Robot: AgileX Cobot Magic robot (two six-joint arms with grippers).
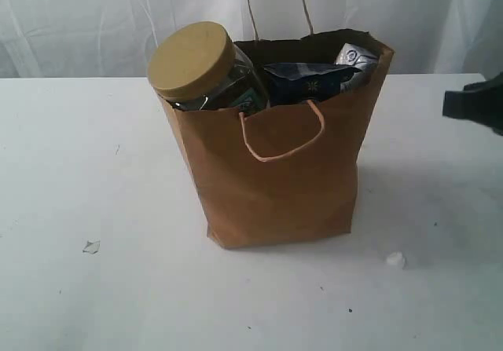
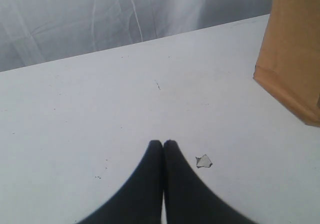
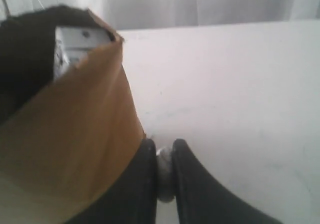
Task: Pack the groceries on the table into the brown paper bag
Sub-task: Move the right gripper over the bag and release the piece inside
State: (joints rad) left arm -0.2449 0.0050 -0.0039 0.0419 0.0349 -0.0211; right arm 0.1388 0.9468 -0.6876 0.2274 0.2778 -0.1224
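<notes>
pale curtain point(image 1: 78, 21) behind, wide white surface point(image 1: 78, 178) in front, scuffed in places. brown paper bag point(image 1: 283, 186) near the middle of it, upright, long axis vertical, mouth open to the top. one twisted handle point(image 1: 280, 151) drooped over the near face, the other standing up at the back. tan-lidded clear jar point(image 1: 196, 64) in the left end of the mouth, tilted, long axis leaning up and left, lid clear of the rim. blue-ended spaghetti packet point(image 1: 306, 80) beside it in the middle, blue end uppermost. small white-blue packet point(image 1: 355, 56) tucked into the far right corner, top just above the rim.

only in the exterior view: jar, spaghetti packet, handles, the bag entire. left wrist view: just one lower corner of the bag point(image 2: 295, 58), plus a small grey chip point(image 2: 204, 161) on the surface just beside the fingertips; same chip point(image 1: 91, 246) well left of the bag from outside. right wrist view: close on the bag's side point(image 3: 75, 149), with the white-blue packet point(image 3: 75, 41) inside the mouth.

left gripper point(image 2: 163, 145): jaws pressed together, nothing between, over bare surface, apart from the bag. right gripper point(image 3: 163, 144): jaws a narrow slit apart, just beside the bag's wall, small white lump point(image 3: 164, 176) showing in the gap. from outside, that lump point(image 1: 395, 260) flat on the surface right of the bag; nothing visibly clamped.
</notes>
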